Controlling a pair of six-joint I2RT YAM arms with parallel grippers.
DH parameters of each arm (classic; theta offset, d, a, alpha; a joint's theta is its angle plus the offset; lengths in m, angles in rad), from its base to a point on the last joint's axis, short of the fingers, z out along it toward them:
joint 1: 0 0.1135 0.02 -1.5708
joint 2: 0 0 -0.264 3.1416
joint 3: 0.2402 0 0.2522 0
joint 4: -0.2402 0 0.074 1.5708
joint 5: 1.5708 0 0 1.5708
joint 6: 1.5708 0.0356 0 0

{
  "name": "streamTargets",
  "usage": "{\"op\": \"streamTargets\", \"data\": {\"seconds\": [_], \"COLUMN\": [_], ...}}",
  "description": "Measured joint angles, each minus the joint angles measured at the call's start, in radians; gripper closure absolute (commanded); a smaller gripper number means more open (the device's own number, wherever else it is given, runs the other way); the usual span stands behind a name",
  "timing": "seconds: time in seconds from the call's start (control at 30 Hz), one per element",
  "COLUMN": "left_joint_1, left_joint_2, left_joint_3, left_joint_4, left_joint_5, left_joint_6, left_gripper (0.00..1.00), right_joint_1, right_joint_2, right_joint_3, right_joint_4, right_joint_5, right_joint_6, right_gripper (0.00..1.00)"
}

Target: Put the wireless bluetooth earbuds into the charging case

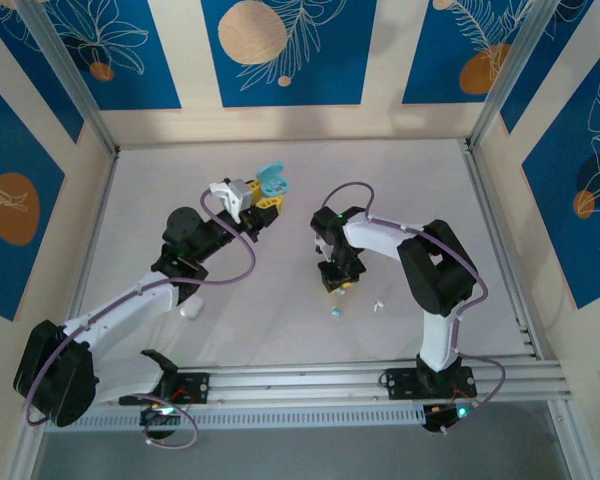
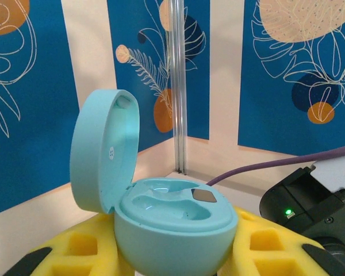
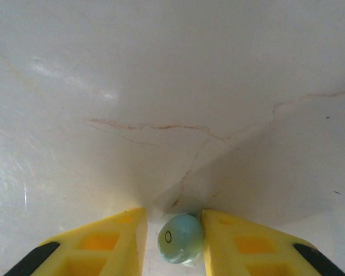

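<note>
My left gripper (image 1: 263,200) (image 2: 175,256) is shut on the light blue charging case (image 1: 271,184) (image 2: 175,227), held above the table with its lid (image 2: 103,152) standing open and both wells showing bare. My right gripper (image 1: 334,284) (image 3: 173,223) points down at the table, jaws slightly apart. A light blue earbud (image 3: 181,238) sits between its yellow fingers (image 3: 112,241), against the right one, with a gap to the left one. In the top view a light blue earbud (image 1: 336,313) and a white earbud (image 1: 377,304) lie on the table near that gripper.
A white oval object (image 1: 190,308) lies on the table beside the left arm. The white table (image 1: 400,190) is walled by blue patterned panels, with a metal rail (image 1: 380,378) along the near edge. The right arm's body (image 2: 310,207) shows close to the case.
</note>
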Motion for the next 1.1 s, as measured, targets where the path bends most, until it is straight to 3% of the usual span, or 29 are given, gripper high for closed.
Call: {"op": "streamTargets", "data": {"seconds": [0.4, 0.63, 0.83, 1.1], "left_joint_1": [0.0, 0.0, 0.0, 0.0], "left_joint_2": [0.0, 0.0, 0.0, 0.007], "left_joint_3": [0.0, 0.0, 0.0, 0.0], "left_joint_4": [0.001, 0.001, 0.0, 0.0], "left_joint_5": [0.0, 0.0, 0.0, 0.0], "left_joint_6": [0.0, 0.0, 0.0, 0.002], "left_gripper": [0.71, 0.71, 0.71, 0.71], "right_joint_1": [-0.011, -0.051, -0.161, -0.362], "right_joint_2": [0.001, -0.028, -0.197, -0.417], "right_joint_3": [0.001, -0.022, -0.067, -0.073], "right_joint_4": [-0.003, 0.022, 0.086, 0.193], "right_joint_5": [-0.007, -0.114, -0.386, -0.866], "right_joint_6": [0.015, 0.023, 0.027, 0.056], "right_gripper": [0.78, 0.79, 0.79, 0.79]}}
